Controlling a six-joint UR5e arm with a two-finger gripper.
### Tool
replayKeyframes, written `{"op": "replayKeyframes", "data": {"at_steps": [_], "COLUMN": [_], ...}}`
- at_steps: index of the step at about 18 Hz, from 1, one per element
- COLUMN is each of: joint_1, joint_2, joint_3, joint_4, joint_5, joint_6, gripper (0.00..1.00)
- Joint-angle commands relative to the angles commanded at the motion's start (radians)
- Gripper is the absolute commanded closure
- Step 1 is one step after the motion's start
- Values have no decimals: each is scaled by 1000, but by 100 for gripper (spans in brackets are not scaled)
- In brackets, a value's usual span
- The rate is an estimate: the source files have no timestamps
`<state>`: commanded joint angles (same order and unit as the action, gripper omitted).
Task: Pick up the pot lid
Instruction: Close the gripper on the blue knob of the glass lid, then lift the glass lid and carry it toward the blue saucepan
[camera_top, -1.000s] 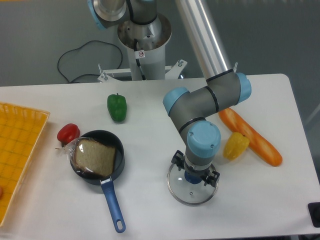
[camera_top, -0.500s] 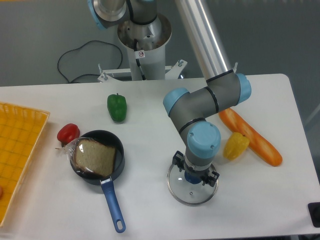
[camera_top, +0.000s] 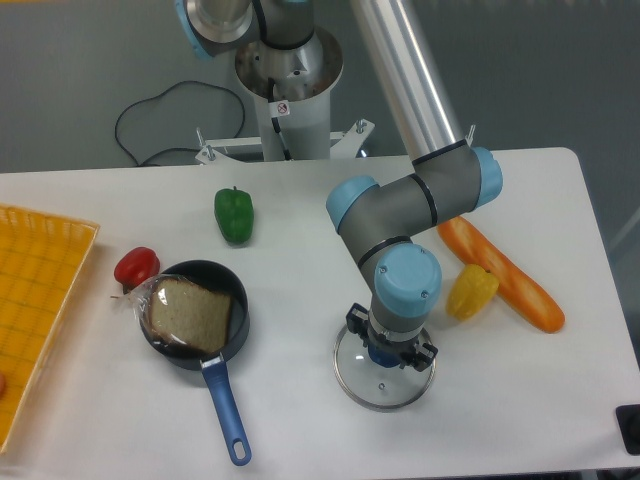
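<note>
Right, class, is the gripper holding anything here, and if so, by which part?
That cannot be told: the gripper has its fingertips about the blue knob of the glass lid, but whether they grip it is unclear.

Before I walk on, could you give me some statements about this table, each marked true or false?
1. The end effector is at the lid. True.
2. The pan holds the green pepper. False: the pepper lies on the table, outside the pan.
3. The lid's knob is blue. True.
4. The pan's handle is red. False: it is blue.
5. The toy baguette is orange. True.
</note>
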<state>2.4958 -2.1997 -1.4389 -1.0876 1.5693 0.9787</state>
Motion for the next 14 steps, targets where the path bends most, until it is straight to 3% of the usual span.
{"op": "replayKeyframes", "data": {"at_steps": [3, 9, 14], "joint_1": [-3, -49, -93], "joint_2": [14, 107, 170], "joint_3": [0, 2, 2], "joint_4": [-8, -118, -146], "joint_5": [0, -6, -49], "joint_6": [0, 12, 15], "gripper": [49, 49, 49]}}
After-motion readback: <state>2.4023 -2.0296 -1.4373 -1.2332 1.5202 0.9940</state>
